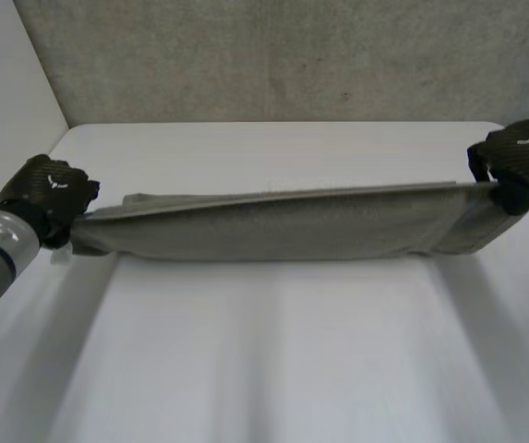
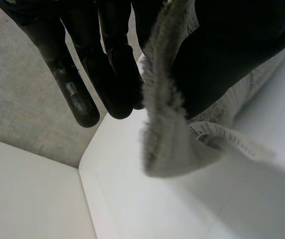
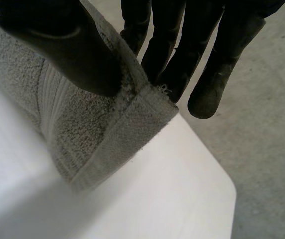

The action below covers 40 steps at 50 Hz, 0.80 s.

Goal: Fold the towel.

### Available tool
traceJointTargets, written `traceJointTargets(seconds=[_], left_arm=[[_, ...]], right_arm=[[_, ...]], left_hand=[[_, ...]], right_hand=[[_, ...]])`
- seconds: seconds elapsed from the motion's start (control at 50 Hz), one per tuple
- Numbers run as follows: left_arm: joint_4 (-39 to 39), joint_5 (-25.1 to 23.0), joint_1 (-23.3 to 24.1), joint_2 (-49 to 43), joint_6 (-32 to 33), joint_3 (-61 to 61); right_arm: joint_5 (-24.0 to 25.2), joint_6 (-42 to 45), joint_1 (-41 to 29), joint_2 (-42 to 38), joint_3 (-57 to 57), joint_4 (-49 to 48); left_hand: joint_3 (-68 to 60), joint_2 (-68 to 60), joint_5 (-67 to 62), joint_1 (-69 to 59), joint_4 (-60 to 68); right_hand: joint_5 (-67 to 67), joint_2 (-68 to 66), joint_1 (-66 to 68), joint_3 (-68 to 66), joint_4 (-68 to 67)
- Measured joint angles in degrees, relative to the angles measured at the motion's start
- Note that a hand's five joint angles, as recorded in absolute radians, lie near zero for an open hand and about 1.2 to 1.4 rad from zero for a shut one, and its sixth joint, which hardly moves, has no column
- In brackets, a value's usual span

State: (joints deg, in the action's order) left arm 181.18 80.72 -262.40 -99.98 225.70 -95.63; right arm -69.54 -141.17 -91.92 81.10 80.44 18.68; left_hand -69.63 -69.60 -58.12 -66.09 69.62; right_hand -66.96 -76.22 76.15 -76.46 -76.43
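Grey towel (image 1: pixel 282 226) hung stretched above the table (image 1: pixel 273 369), near its far edge.
Left hand (image 1: pixel 47 189) and right hand (image 1: pixel 522 157) each pinched an end corner between thumb and fingers; the shallow pinch seemed liable to slip, dropping one end and skewing the fold.

the towel (image 1: pixel 282 231) is a plain greyish beige all over. near its end a band (image 3: pixel 50 99) of fine ribbed stripes crosses it in the same tone. the label (image 2: pixel 222 137) at its other corner is white with small dark print. the left hand (image 1: pixel 47 189) and right hand (image 1: pixel 522 157) are black with a fine weave pattern and a small white mark on each back. the table (image 1: pixel 273 351) is plain white, the floor (image 1: pixel 273 55) behind it mottled grey.
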Motion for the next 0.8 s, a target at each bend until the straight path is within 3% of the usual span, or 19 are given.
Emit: traceJointTargets(seconds=[0.32, 0.54, 0.6, 0.64, 0.68, 0.8], left_arm=[[-4.9, 0.6, 3.5, -26.7, 0.2, 24.1], [2.8, 2.2, 6.9, -39.2, 0.2, 37.2], [5.7, 3.6, 7.4, -40.7, 0.2, 38.3], [7.6, 4.6, 7.9, -41.4, 0.3, 38.5], [8.8, 5.4, 8.3, -41.8, 0.6, 38.5], [10.0, 7.3, 9.2, -41.6, 2.2, 37.9]], right_arm=[[-5.9, 1.0, -4.2, -21.4, -16.4, -0.6], [-12.4, 1.0, -7.8, -33.2, -22.2, -16.5], [-13.7, 1.1, -8.4, -34.9, -22.7, -19.5], [-14.4, 1.2, -8.6, -36.0, -23.0, -20.9], [-14.8, 1.2, -8.7, -36.8, -23.1, -21.4], [-15.4, 0.6, -8.9, -37.0, -22.7, -21.6]], left_hand=[[-0.1, -0.1, -0.5, 0.0, 0.2], [0.0, 0.1, -0.5, 0.0, 0.1], [14.2, 14.3, 10.0, 11.3, -12.9], [36.2, 36.9, 32.7, 32.7, -35.3], [50.6, 50.6, 49.2, 46.9, -50.6], [58.5, 58.5, 56.1, 54.8, -58.4]], right_hand=[[-0.1, 0.0, 0.0, 0.0, 0.0], [-0.2, 0.0, 0.0, 0.0, 0.0], [19.9, 20.7, -20.2, 20.4, 20.3], [43.1, 43.0, -42.4, 41.2, 41.2], [60.7, 58.8, -57.9, 58.3, 58.2], [63.5, 62.3, -63.0, 62.5, 61.7]])
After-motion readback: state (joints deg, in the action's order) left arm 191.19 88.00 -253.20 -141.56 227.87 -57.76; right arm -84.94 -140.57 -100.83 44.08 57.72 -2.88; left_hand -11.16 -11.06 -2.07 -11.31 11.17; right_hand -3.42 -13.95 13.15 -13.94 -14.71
